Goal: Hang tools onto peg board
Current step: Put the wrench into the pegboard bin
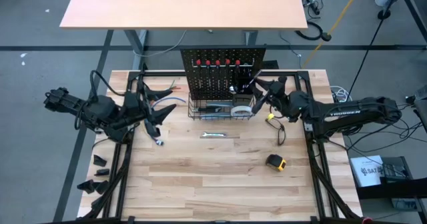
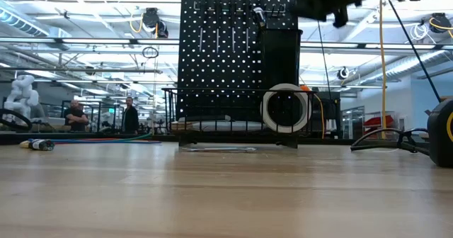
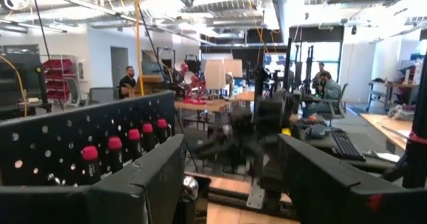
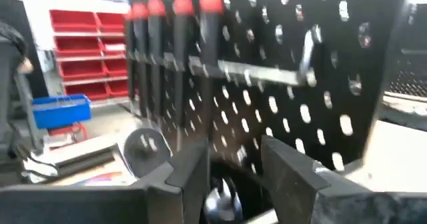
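Note:
The black peg board point(image 1: 223, 74) stands upright at the table's far middle. Red-handled screwdrivers point(image 1: 217, 63) hang in a row along its top. A white tape roll point(image 2: 285, 109) stands in the wire basket point(image 1: 220, 111) at its base. My right gripper point(image 4: 233, 157) is open and level at the board's upper right. A silver tool point(image 4: 267, 73) hangs on the board ahead of it. My left gripper point(image 3: 227, 157) is open, with nothing between its fingers, raised left of the board. A silver wrench point(image 1: 220, 135) and a yellow-black tape measure point(image 1: 276, 161) lie on the table. My right gripper comes level from the table's right, and a silver rounded tool end point(image 4: 223, 201) shows low in the gap between its fingers. I cannot tell whether the fingers touch it.
A cable end point(image 1: 158, 141) lies on the table just near of my left gripper. A black cup holder point(image 2: 282, 54) sits on the board's right side. Open wood stretches across the table's near half. People stand in the room beyond the table.

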